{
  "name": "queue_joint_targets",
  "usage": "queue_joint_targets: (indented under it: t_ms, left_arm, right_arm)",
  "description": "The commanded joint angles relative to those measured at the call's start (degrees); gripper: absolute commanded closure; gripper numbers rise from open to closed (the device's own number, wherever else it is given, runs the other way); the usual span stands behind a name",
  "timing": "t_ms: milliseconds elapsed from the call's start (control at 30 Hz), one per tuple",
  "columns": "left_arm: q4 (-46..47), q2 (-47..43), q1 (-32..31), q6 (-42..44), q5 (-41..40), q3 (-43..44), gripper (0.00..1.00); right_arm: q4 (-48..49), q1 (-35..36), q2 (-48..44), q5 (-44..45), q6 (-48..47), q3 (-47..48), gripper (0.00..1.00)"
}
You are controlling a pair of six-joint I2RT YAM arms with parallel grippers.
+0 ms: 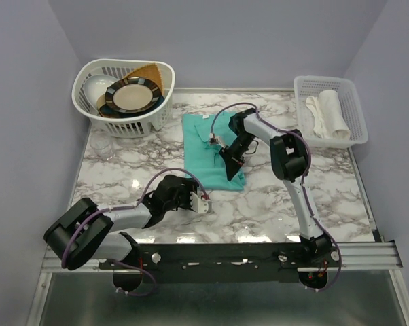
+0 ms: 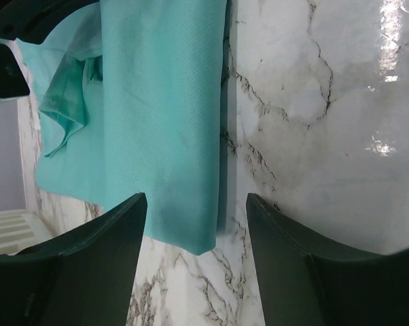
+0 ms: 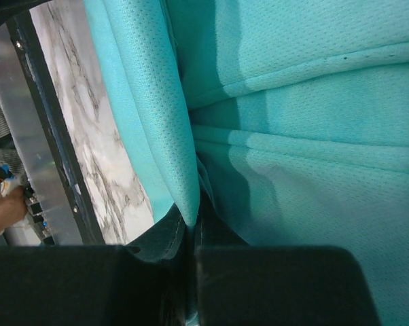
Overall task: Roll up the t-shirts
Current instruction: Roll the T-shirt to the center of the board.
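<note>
The teal-green t-shirt (image 1: 203, 146) lies folded into a long strip on the marble table, its collar end toward the back wall. My right gripper (image 1: 229, 160) is down on its right edge, shut on a raised fold of the fabric (image 3: 184, 170); in the right wrist view the cloth runs down between the closed fingers (image 3: 191, 227). My left gripper (image 1: 203, 202) hovers just off the shirt's near corner, open. The left wrist view shows that corner (image 2: 191, 231) lying flat between the spread fingers (image 2: 196, 200), touching neither.
A white basket (image 1: 133, 125) holding plates stands at the back left, with a clear glass (image 1: 102, 147) in front of it. A white tray basket (image 1: 320, 79) holding white cloths sits at the back right. A metal rail (image 1: 259, 250) runs along the near edge.
</note>
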Motion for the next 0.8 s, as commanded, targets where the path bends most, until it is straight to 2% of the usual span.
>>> queue_joint_targets:
  t_ms: [0, 167, 233, 333, 400, 500, 633, 667, 733, 767]
  left_arm:
    - [3.39, 2.70, -0.30, 5.31, 0.73, 0.76, 0.35]
    - [-4.87, 5.07, -0.30, 6.90, 2.85, 4.62, 0.50]
    - [-9.97, 7.61, -0.39, 5.94, 2.32, 8.20, 0.58]
    - [-12.53, 9.73, -0.30, 4.53, 0.92, 10.94, 0.71]
    - [-15.67, 10.18, -0.30, 3.48, 1.44, 12.44, 0.87]
    - [-21.90, 9.74, 0.49, 1.20, 4.85, 15.69, 0.98]
    - [-31.59, 9.03, 2.59, -1.44, 11.87, 21.83, 1.00]
    - [-33.08, 9.12, 3.38, -1.89, 12.77, 22.55, 1.00]
    - [-35.55, 9.38, 4.35, -4.07, 15.83, 24.65, 1.00]
    - [-36.60, 9.82, 4.88, -4.61, 16.90, 25.62, 1.00]
  right_arm:
    - [-4.14, 0.26, 4.03, 6.71, -0.80, 0.68, 0.89]
    - [-4.14, 0.34, 4.03, 6.80, -0.89, 0.68, 0.88]
    - [-4.14, 0.43, 4.11, 6.89, -0.89, 0.68, 0.88]
    - [-4.14, 0.43, 4.20, 7.06, -0.89, 0.68, 0.85]
    - [-4.14, 0.43, 3.85, 6.89, -0.80, 0.68, 0.74]
    - [-3.71, -0.71, 0.35, 4.97, -2.64, -0.90, 0.60]
    - [2.16, -5.97, -9.04, 2.32, -0.98, -6.59, 0.52]
    - [4.10, -6.94, -11.59, 1.79, -0.45, -8.36, 0.48]
    - [10.75, -9.22, -20.35, 1.00, -0.97, -13.27, 0.46]
    - [13.50, -9.58, -23.37, 1.43, -1.41, -19.56, 0.46]
